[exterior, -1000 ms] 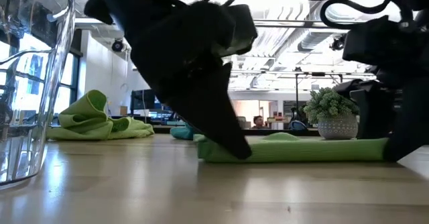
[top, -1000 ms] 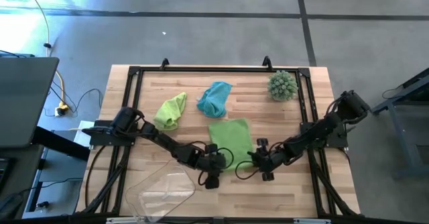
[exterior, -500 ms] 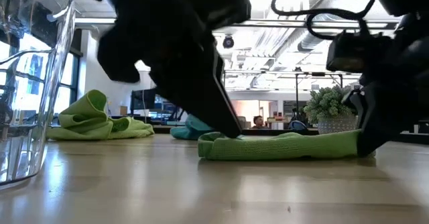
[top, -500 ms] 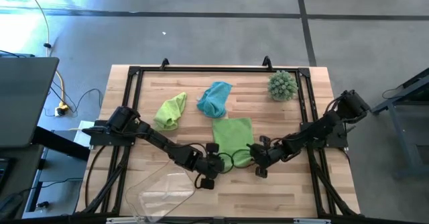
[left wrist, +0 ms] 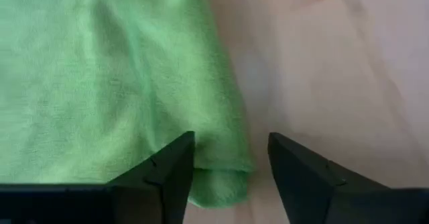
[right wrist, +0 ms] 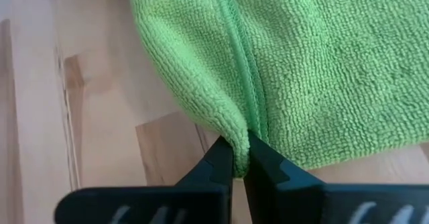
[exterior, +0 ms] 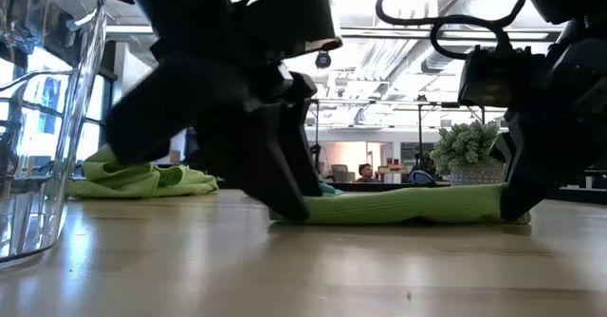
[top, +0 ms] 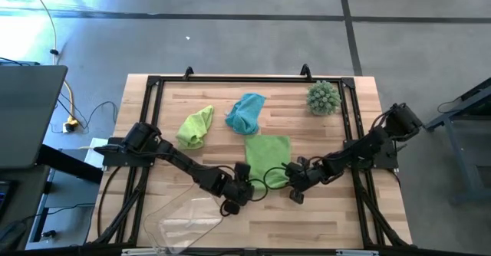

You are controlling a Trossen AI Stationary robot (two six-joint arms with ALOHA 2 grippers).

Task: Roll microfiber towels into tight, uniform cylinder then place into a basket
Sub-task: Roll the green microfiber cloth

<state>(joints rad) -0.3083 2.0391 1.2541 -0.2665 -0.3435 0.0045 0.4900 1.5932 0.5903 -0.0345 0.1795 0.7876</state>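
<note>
Two lime green towels, one flat (top: pixel 267 160) and one bunched (top: pixel 195 127); a teal blue towel (top: pixel 246 113); a spiky grey-green potted plant. The basket (top: pixel 186 221) is clear. The table (top: pixel 215 99) is pale striped wood, black-framed, and the fingers (left wrist: pixel 167 177) are black.

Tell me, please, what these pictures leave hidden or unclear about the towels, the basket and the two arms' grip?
- Flat green towel: in the high view both arms cover its near edge.
- Left gripper: jaws apart at the towel's corner; contact unclear.
- Teal towel: the low view's left arm nearly hides it.
- Basket: cut off by the high view's bottom edge.
- Right gripper: pinches a fold; how much is hidden.
</note>
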